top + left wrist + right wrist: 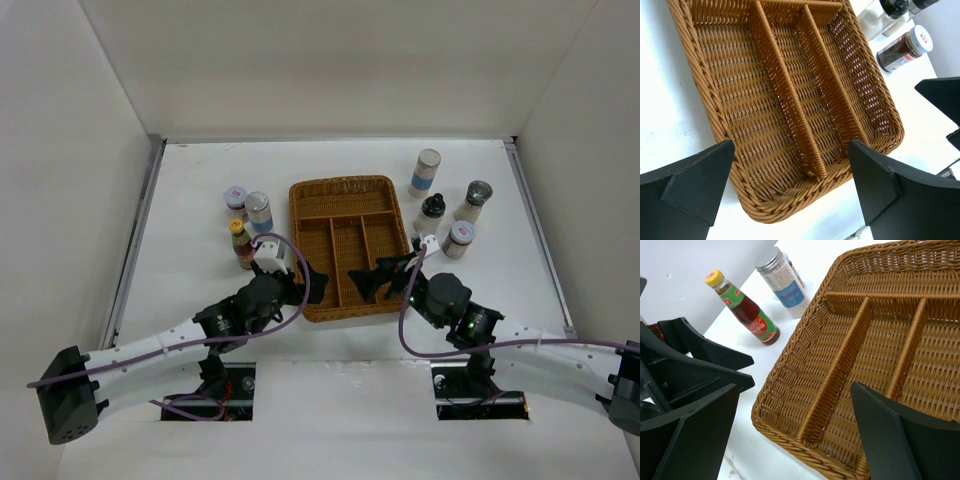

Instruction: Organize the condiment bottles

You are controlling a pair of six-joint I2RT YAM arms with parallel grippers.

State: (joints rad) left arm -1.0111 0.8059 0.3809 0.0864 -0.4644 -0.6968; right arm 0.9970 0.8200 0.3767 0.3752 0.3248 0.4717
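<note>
Seven condiment bottles stand on the table outside the wicker tray (295, 240). Left of it are a red-marked-lid jar (236, 199), a silver-capped blue-band jar (259, 211) and the yellow-capped sauce bottle (241, 243). Right of it are a tall blue-band jar (425, 172), a black-capped bottle (430, 213), a grey-capped jar (474, 200) and a red-marked-lid jar (460, 239). My left gripper (308, 283) is open and empty over the tray's near left corner (705, 95). My right gripper (372, 280) is open and empty over the tray's near edge (790, 360).
The two grippers sit close together at the tray's near edge; the left one's fingers (695, 360) show in the right wrist view. The sauce bottle (742, 307) and silver-capped jar (782, 282) stand just beyond. White walls enclose the table on three sides.
</note>
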